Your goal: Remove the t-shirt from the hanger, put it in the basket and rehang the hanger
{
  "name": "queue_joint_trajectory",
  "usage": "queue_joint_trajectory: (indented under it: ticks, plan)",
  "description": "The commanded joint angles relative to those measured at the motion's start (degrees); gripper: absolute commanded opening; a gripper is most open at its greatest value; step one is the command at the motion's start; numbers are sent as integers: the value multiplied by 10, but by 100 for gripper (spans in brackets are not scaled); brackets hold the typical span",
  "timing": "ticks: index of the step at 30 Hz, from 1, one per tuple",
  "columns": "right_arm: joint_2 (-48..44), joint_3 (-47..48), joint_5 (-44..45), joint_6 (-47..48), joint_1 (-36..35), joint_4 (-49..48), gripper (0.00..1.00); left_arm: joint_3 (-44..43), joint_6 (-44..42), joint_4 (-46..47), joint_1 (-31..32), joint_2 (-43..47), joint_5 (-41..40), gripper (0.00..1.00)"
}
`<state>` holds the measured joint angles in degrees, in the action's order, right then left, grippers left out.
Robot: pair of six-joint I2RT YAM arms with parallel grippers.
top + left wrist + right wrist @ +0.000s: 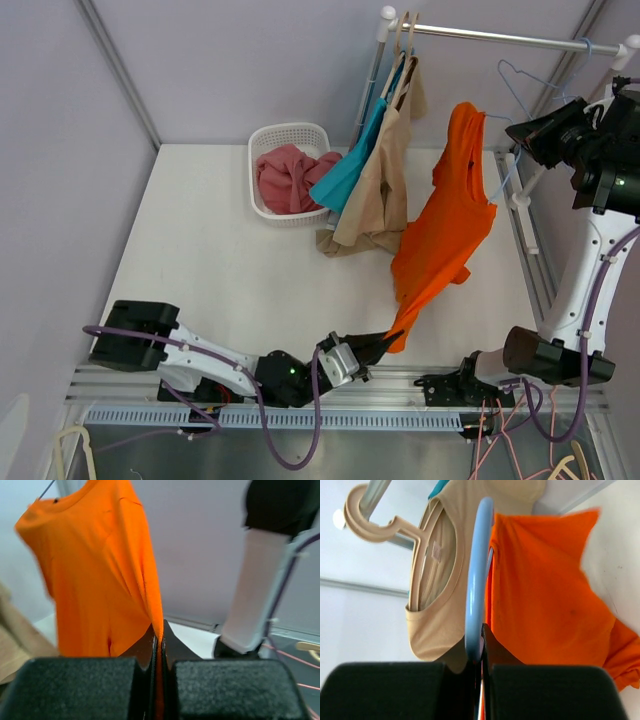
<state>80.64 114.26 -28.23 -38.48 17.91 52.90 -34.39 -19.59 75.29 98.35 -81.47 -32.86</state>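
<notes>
An orange t-shirt (448, 210) hangs stretched on a light blue hanger (517, 85), off the rail, from the upper right down to the table's near edge. My left gripper (385, 346) is shut on the shirt's bottom hem (159, 640) low at the front centre. My right gripper (528, 140) is raised at the right and shut on the blue hanger (476, 595), with the orange shirt (550, 600) just beside it. The shirt's collar (75, 497) shows at the top of the left wrist view.
A rail (500, 38) at the back holds a beige shirt (380, 175) and a teal one (350, 165) on beige hangers (370, 522). A white basket (262, 145) with a pink garment (285, 178) stands at the back centre. The rack's upright (520, 200) runs along the right.
</notes>
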Motion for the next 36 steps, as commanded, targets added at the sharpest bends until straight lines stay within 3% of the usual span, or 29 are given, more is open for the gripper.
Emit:
queue_joint_trajectory:
  ticks: [1,6,16,18,21,24,25,27,36]
  plan:
    - [10,20,83,-41,19,-118,0,-25,3,29,46,19,75,0]
    - [110,165,48,-44,30,-55,0,-13,69,-23,85,18,109,0]
    - [146,185,40,-48,31,-61,0,-20,113,-59,122,-5,147,0]
    - [138,186,41,-33,26,-52,0,-35,105,-92,118,-1,122,1]
    - [86,144,67,1,-4,-36,0,-96,124,-205,69,0,73,18]
    - [-14,16,96,8,-33,-80,0,-200,214,-359,-21,17,96,82]
    - [-37,-11,101,8,-38,-103,0,-223,231,-443,-65,16,111,86]
    - [-75,-50,119,6,-44,-114,0,-287,247,-482,-93,10,113,99]
    - [-133,-95,186,6,-79,-135,0,-377,180,-496,-109,-43,66,99]
